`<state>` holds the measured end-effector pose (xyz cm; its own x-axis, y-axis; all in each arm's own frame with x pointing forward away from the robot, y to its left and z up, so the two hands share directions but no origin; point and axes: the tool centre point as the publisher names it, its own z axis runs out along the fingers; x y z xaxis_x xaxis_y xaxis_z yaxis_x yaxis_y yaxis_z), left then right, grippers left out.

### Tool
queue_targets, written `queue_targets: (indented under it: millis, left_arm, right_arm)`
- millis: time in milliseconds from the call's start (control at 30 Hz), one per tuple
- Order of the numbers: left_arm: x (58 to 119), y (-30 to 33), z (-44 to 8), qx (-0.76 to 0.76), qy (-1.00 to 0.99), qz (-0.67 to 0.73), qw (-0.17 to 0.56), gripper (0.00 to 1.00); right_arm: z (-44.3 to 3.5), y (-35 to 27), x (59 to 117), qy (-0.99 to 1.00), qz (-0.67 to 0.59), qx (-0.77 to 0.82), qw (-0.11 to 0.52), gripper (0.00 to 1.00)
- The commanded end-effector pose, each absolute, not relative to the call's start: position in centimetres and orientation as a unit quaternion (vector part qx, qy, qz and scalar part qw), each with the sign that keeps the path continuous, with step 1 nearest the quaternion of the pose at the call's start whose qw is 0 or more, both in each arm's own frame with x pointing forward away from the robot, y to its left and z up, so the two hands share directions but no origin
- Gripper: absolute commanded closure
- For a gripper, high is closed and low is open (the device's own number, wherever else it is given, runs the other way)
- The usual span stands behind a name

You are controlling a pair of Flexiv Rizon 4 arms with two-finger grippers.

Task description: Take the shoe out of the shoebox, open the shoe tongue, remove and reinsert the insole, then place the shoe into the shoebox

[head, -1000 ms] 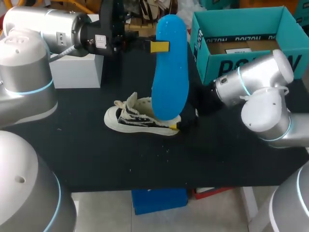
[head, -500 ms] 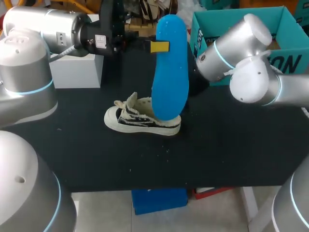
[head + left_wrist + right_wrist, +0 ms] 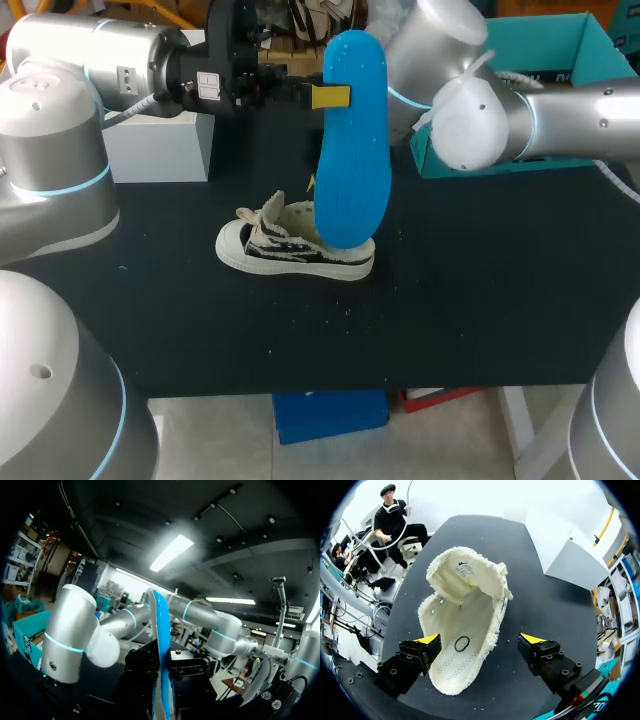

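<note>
left gripper (image 3: pixel 325 97): clamped on upright blue insole (image 3: pixel 352 150) | right gripper (image 3: pixel 480 639): fingers apart, over sneaker (image 3: pixel 462 625) | sneaker: on black table (image 3: pixel 480 300)

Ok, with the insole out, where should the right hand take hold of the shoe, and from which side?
Probably the far side of the collar, from straight above. The shoe stands on its sole with its mouth open upward, so one finger could drop inside it and the other outside its far wall. The right hand is open, above that side. The left hand holds the insole upright.
</note>
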<state>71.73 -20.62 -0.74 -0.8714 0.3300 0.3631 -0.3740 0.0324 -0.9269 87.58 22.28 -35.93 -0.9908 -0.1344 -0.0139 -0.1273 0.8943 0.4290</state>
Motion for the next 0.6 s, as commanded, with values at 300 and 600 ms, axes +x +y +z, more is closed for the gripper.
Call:
queue_targets:
  millis: [300,600]
  left_arm:
    - [71.7,-20.7,-0.7,0.018,-0.674,0.695,0.251,1.0]
    - [71.7,-20.7,-0.7,0.018,-0.674,0.695,0.251,1.0]
  right_arm:
    - [-37.8,22.8,88.5,-0.997,-0.071,0.041,0.004,0.0]
    - [-39.4,22.9,88.7,-0.998,-0.064,0.025,0.005,0.07]
